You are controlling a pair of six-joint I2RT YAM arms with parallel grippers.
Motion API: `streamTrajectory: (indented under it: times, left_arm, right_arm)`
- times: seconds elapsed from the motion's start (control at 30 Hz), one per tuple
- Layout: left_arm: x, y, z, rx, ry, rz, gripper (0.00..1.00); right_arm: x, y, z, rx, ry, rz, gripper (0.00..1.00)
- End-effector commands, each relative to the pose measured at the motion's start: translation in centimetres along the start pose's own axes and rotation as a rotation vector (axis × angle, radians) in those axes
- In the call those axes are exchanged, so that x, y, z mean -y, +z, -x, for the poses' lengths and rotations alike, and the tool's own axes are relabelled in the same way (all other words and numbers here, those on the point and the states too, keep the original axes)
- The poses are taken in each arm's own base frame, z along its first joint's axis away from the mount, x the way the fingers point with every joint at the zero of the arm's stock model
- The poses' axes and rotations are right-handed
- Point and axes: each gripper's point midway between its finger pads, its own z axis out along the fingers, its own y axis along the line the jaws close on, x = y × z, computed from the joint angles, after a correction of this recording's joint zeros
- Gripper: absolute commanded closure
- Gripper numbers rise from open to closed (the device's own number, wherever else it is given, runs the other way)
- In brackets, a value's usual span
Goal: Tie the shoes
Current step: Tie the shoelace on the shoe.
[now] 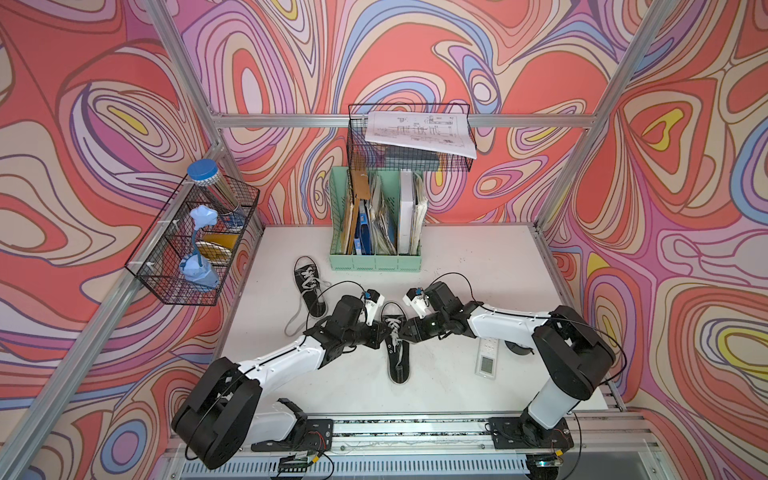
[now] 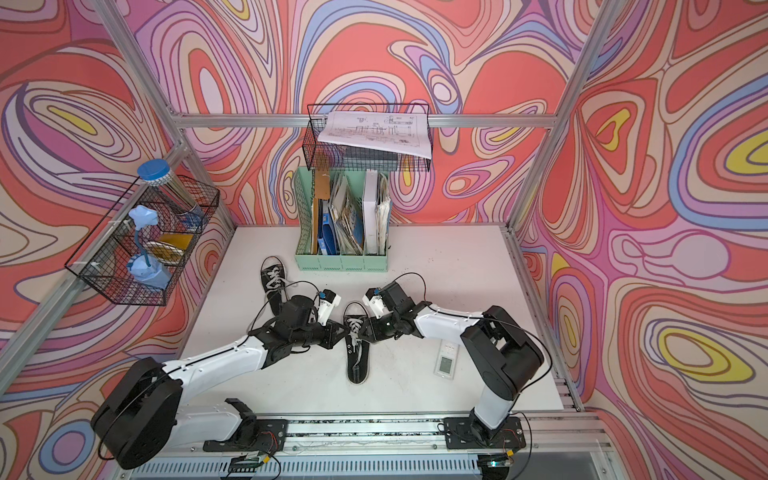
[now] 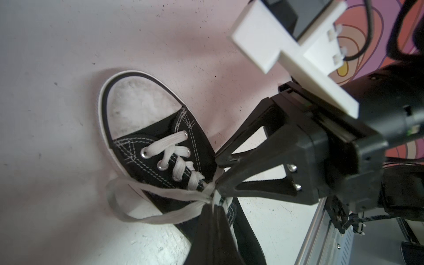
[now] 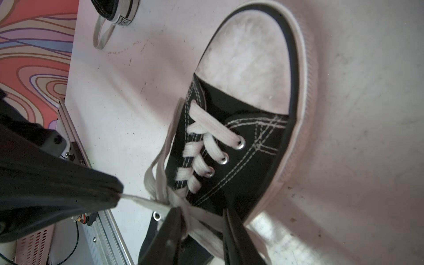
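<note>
One black shoe (image 1: 399,368) (image 2: 357,368) with white laces lies mid-table, toe pointing away, between both grippers. My left gripper (image 1: 385,333) (image 2: 345,330) (image 3: 214,204) is shut on a white lace strand at the knot area over the tongue; it shows the same in the right wrist view (image 4: 117,192). My right gripper (image 1: 404,332) (image 2: 365,330) (image 4: 202,213) meets it from the other side, jaws apart, with lace strands (image 4: 206,220) running between its fingers. A loose lace loop (image 3: 119,202) hangs beside the shoe. The other shoe (image 1: 308,286) (image 2: 274,282) lies at the back left.
A green file holder (image 1: 376,259) stands behind the shoes, under a wire basket (image 1: 409,158) holding papers. Another wire basket (image 1: 195,249) hangs on the left frame. A white remote-like device (image 1: 487,357) lies right of the near shoe. The arm rail (image 1: 415,428) runs along the front edge.
</note>
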Motion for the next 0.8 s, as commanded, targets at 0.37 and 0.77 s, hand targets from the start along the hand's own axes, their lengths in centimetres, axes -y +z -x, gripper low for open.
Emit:
streamTrajectory:
  times: [0.37,0.77]
  left_arm:
    - [-3.2,-5.6,1.6,0.124,0.007,0.235,1.00]
    - [-5.2,-3.7,-1.2,-0.011,-0.046,0.291,0.54]
  right_arm:
    - [0.4,0.1,-0.1,-0.011,-0.016,-0.032,0.68]
    - [-0.7,-0.4,1.0,0.008,-0.036,-0.009,0.64]
